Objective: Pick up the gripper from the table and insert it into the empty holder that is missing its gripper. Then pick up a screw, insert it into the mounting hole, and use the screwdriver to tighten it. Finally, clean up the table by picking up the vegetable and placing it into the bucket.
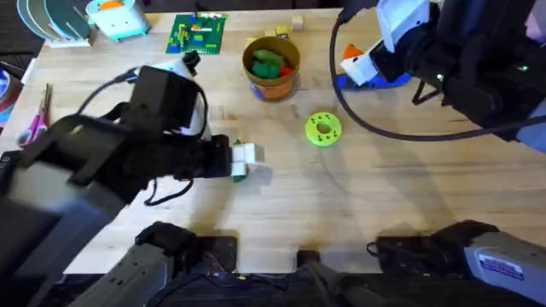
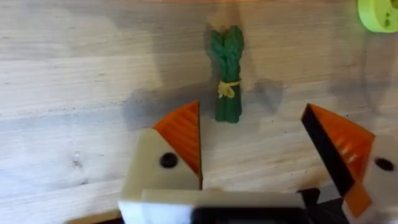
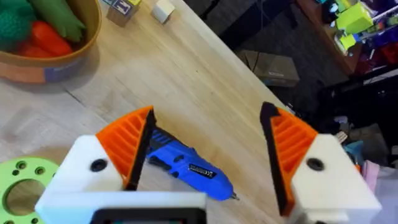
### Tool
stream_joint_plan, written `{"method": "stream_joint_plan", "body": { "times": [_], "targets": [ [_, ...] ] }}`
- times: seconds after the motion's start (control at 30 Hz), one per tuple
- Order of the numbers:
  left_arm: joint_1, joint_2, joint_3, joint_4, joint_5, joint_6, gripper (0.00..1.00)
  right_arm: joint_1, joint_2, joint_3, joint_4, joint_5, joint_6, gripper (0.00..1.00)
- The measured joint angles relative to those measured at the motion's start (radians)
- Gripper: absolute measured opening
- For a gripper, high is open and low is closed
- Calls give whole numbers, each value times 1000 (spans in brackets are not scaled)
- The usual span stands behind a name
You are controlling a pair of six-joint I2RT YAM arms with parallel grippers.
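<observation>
Hovering: left claw (image 2: 252, 146) wide open, empty, vegetable (image 2: 226, 73) ahead | right claw (image 3: 208, 152) open over screwdriver (image 3: 186, 167)

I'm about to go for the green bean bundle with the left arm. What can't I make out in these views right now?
- Overhead: the slim dark green toy vegetable is mostly covered by the left tool; a green sliver shows.
- Right wrist: the thick blue screwdriver has its rear end behind the right tool's orange pad.
- Right wrist: the orange bucket and lime green disc are cut off by the edge.
</observation>
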Motion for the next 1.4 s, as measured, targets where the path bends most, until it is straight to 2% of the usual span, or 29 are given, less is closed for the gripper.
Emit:
{"method": "stream_joint_plan", "body": {
  "times": [0.17, 0.33, 0.5, 0.7, 0.83, 1.07, 1.4],
  "targets": [
    [-2, 163, 0, 26, -6, -73, 995, 0, 0, 0, 0, 0, 0, 992],
    [-28, 268, 0, 57, -76, -143, 995, 0, 0, 0, 0, 0, 0, 992],
    [-76, 304, 0, 135, -120, -191, 995, 0, 0, 0, 0, 0, 0, 992],
    [-127, 307, 0, 144, -184, -250, 995, 0, 0, 0, 0, 0, 0, 992],
    [-129, 330, 0, 180, -191, -266, 995, 0, 0, 0, 0, 0, 0, 992],
    [-129, 377, 0, 270, -152, -260, 995, 0, 0, 0, -2, 0, 0, 992],
    [-131, 383, 8, 199, -159, -246, 997, 0, 13, 0, -2, 0, 0, 992]
  ]
}}
